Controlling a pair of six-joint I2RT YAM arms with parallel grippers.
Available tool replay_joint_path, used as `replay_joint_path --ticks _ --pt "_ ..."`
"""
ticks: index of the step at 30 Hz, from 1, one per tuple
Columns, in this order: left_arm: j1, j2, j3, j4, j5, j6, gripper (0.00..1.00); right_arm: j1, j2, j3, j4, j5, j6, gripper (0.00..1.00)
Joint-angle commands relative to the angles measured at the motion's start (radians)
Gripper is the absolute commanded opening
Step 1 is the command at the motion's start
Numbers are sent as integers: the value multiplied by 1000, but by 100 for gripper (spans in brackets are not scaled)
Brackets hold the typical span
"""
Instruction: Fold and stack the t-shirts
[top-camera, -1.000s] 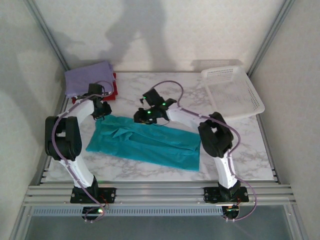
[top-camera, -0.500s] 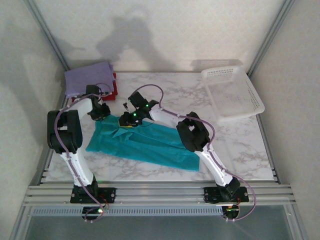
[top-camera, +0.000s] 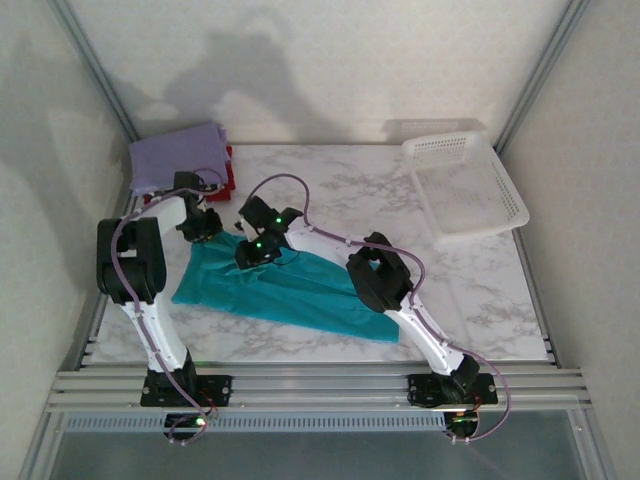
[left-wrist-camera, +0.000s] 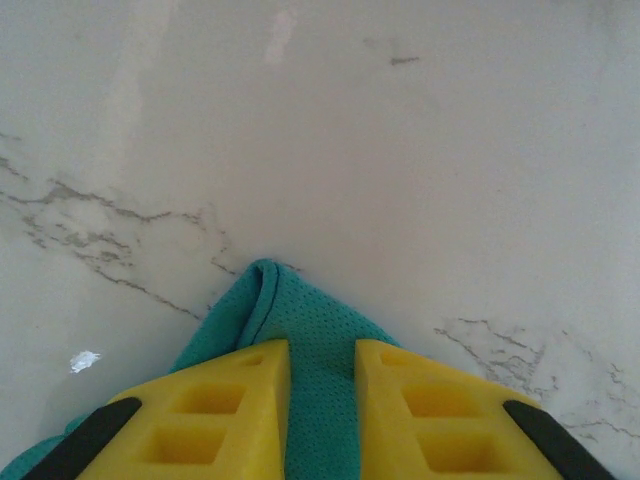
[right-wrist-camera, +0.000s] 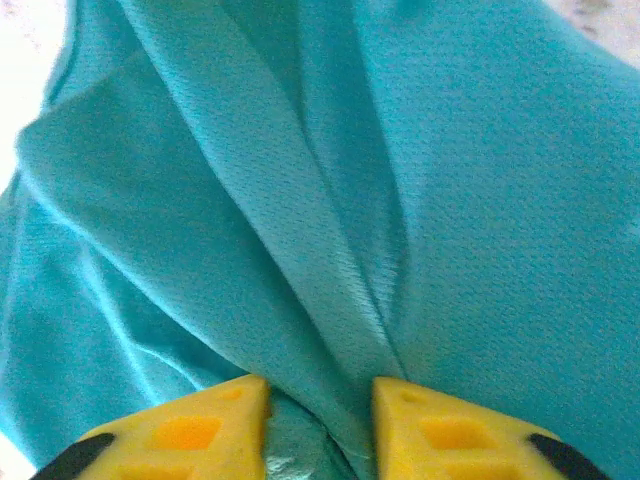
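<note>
Left hand (left-wrist-camera: 320, 350) on creased teal shirt (top-camera: 300, 295)

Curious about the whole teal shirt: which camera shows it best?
The top external view: the teal shirt lies spread, its outline nearly whole. The left wrist view catches a corner in the left tool; the right wrist, close-up folds.

the t-shirt (top-camera: 300, 295) is plain teal with a fine mesh weave. one folded shirt (top-camera: 175, 155) is lavender, another shirt (top-camera: 228, 178) red. the table (top-camera: 500, 290) is white marble, grey-veined. the perforated basket (top-camera: 440, 147) is white.
</note>
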Motion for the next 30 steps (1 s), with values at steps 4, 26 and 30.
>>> replay_joint_path --ticks 4,26,30 --pt "5 34 37 -16 10 14 23 37 -64 23 -95 123 -88 16" --pt "14 -18 56 -37 26 29 24 33 -294 -283 146 103 54 25" --pt "14 -10 73 -47 30 30 24 21 -192 -138 54 107 46 31"
